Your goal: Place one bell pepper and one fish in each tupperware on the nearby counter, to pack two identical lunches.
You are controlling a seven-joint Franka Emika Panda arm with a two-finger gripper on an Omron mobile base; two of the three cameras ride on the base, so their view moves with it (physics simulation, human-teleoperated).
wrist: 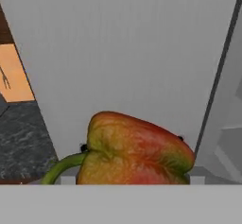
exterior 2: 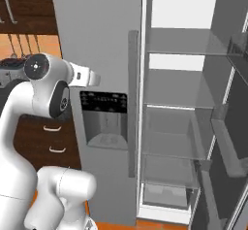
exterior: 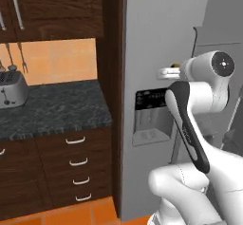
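A red, orange and green bell pepper (wrist: 137, 152) with a curved green stem sits between my fingertips (wrist: 84, 147) in the hand view, and my gripper (wrist: 132, 142) is shut on it. The hand (exterior: 167, 72) is raised in front of the closed grey fridge door (exterior: 156, 39), and from the other side the hand (exterior 2: 89, 78) sits just above the dispenser panel (exterior 2: 104, 120). The dark speckled counter (exterior: 52, 105) lies to the left, over brown drawers (exterior: 76, 164). The tupperware and the fish are out of view.
A steel toaster (exterior: 12, 89) stands at the counter's far left, below utensils hanging on the orange wall. The fridge's right side stands open with bare glass shelves (exterior 2: 174, 86), and its open door (exterior 2: 227, 146) is at the far right.
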